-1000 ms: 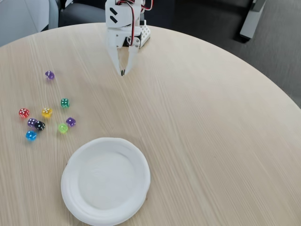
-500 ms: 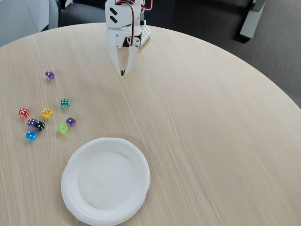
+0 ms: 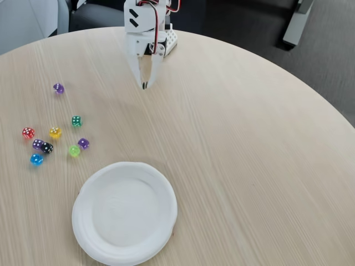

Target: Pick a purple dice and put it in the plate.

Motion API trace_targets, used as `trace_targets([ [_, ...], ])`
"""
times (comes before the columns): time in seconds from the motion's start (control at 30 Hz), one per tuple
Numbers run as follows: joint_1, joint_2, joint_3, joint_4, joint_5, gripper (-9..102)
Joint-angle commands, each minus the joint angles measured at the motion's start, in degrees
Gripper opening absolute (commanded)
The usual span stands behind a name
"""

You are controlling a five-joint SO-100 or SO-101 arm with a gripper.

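Observation:
In the fixed view three purple dice lie on the round wooden table: one purple dice [image 3: 58, 88] alone at the far left, another purple dice [image 3: 83, 143] at the right of a cluster of coloured dice, a third in that cluster. The white plate [image 3: 89, 227] sits near the front edge, nothing in it. My white gripper [image 3: 145, 86] points down at the table's far middle, fingers together, holding nothing, well right of all three purple dice.
The cluster holds a red die [image 3: 28, 133], yellow die [image 3: 55, 132], green die [image 3: 76, 121], purple die [image 3: 37, 144], black die [image 3: 47, 148], lime die [image 3: 74, 150] and blue die [image 3: 36, 159]. The arm's base [image 3: 166, 39] stands at the far table edge.

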Motion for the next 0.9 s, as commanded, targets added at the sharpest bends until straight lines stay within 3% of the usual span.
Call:
trace_targets([
  [0.0,0.0,0.18,-0.26,-0.62,0.35,0],
  [0.73,0.53,0.18,-0.62,-0.7,3.96,0],
  [0.87,5.36,0.18,-0.53,-0.7,3.6,0],
])
